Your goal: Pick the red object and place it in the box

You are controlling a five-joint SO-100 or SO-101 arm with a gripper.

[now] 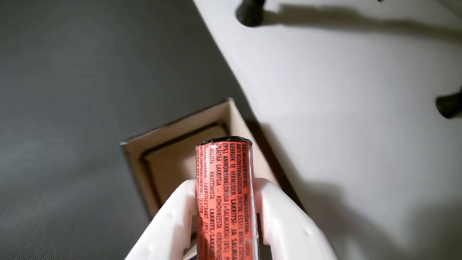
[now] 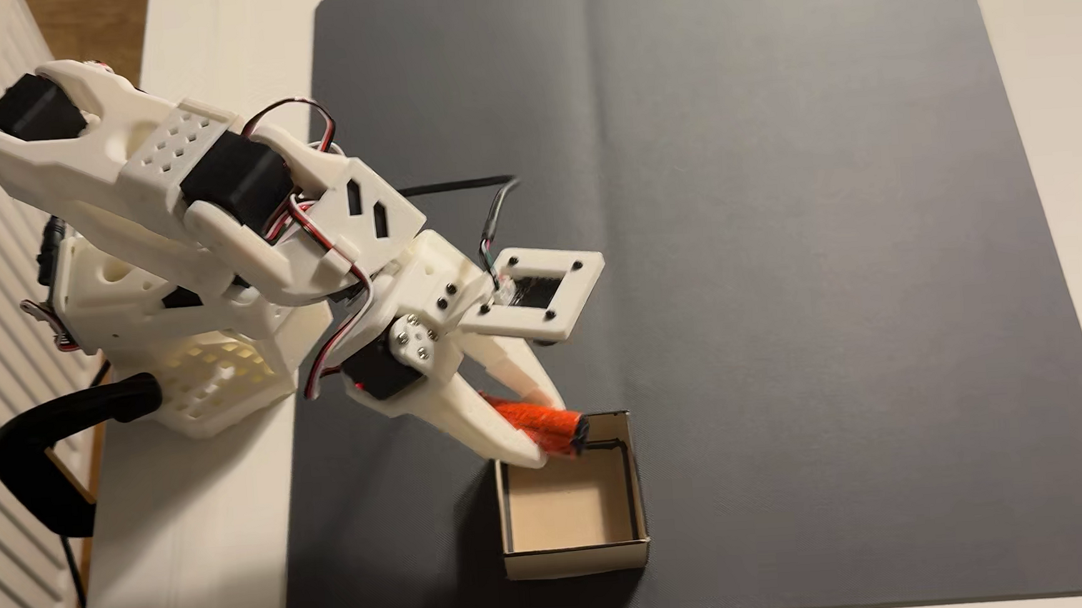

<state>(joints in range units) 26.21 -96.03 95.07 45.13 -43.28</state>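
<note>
Carrying the red object (image 2: 542, 424), claw (image 2: 549, 430) clamped on it, tip over the box's (image 2: 573, 557) near edge. Next I'd push a bit nearer, then let go.

Red objects: one (image 2: 542, 425), orange-red cylinder with dark print
Boxes: one (image 2: 577, 558), beige cardboard, topless
Grippers: one (image 2: 549, 430), white, two fingers
Mats: one (image 2: 780, 211), dark grey
Tables: one (image 2: 169, 541), white
</note>
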